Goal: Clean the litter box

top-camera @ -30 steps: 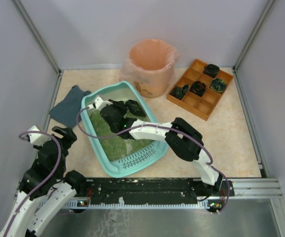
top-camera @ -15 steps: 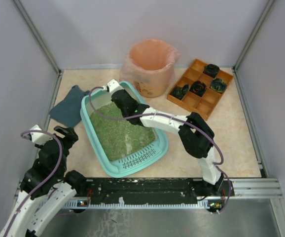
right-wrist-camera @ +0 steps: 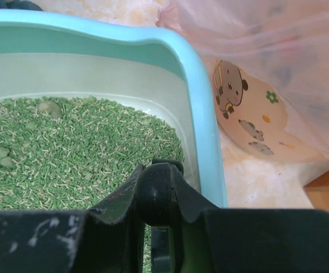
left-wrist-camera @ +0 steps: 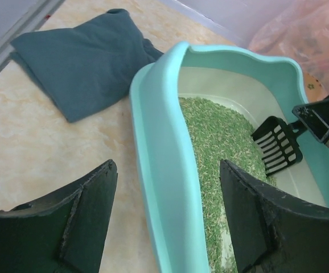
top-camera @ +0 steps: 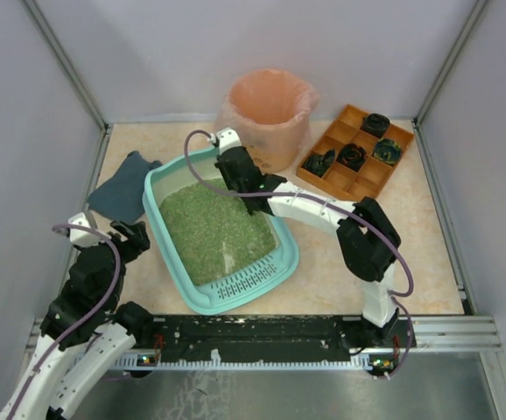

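Observation:
The teal litter box [top-camera: 202, 297] lies mid-table with green litter [top-camera: 214, 227] in it and its slotted ledge [top-camera: 249, 278] at the near end. My right gripper [top-camera: 235, 173] is over the box's far end, shut on the handle of a black slotted scoop [left-wrist-camera: 278, 145]. In the right wrist view the gripper [right-wrist-camera: 160, 190] pinches the handle above the litter [right-wrist-camera: 68, 153], where small clumps [right-wrist-camera: 48, 106] show. My left gripper [top-camera: 135, 234] is open and empty at the box's left rim. In its wrist view the gripper [left-wrist-camera: 167, 170] has the rim [left-wrist-camera: 159, 170] between its fingers.
A peach-lined round bin [top-camera: 269, 109] stands just behind the box's far end. An orange compartmented tray [top-camera: 355, 156] with dark items is at the back right. A folded dark blue cloth [top-camera: 123, 186] lies left of the box. Grey walls enclose the table.
My right arm has moved a little to the right at the box's far end, near the bin. My left gripper has moved forward to the box's left rim.

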`<state>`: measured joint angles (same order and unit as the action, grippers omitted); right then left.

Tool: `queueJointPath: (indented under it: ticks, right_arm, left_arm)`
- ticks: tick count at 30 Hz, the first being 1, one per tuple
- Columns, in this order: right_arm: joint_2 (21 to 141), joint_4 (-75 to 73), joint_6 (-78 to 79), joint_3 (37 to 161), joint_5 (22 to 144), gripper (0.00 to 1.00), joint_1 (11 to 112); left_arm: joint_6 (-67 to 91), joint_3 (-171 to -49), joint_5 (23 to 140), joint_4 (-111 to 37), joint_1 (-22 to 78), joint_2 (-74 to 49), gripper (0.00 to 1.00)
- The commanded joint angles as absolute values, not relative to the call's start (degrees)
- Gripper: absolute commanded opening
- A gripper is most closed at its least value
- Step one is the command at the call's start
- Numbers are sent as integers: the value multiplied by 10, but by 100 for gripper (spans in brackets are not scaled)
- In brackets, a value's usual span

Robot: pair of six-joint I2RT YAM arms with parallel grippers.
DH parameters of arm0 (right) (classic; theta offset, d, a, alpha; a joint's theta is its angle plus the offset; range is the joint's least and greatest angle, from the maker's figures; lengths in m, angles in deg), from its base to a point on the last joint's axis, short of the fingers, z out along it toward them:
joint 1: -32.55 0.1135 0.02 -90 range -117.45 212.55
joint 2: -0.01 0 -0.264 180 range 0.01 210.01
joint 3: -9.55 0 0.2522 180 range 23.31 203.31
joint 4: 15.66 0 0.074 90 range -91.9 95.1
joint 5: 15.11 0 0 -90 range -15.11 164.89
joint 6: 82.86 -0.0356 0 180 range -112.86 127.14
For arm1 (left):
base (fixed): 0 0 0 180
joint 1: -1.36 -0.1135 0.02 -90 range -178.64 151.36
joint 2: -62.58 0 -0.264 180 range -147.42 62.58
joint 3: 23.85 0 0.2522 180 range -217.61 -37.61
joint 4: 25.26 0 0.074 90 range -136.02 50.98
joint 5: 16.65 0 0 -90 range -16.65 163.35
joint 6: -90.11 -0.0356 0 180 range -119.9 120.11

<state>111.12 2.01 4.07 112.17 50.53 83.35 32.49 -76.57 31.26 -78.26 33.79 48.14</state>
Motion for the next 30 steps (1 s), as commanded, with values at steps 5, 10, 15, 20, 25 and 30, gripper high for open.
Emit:
queueJointPath:
  ticks: [5,10,15,20,25,30]
  right_arm:
    - [1036,-48,-109,1049,641,0,805]
    - [1018,-70,-152,1012,668,0,797]
    - [1008,-96,-208,978,681,0,795]
    - [1011,-120,-277,950,688,0,795]
    - [1015,-121,-315,942,661,0,821]
    - [1021,-113,-352,941,631,0,847]
  left_arm:
    - [269,-772,430,-730,339,389,76]
    - [287,-802,441,-754,338,283,74]
    - [285,-812,439,-741,333,229,75]
    - [274,-818,454,-749,305,179,75]
    - [241,-814,474,-740,275,154,66]
    - [215,-810,479,-732,262,128,55]
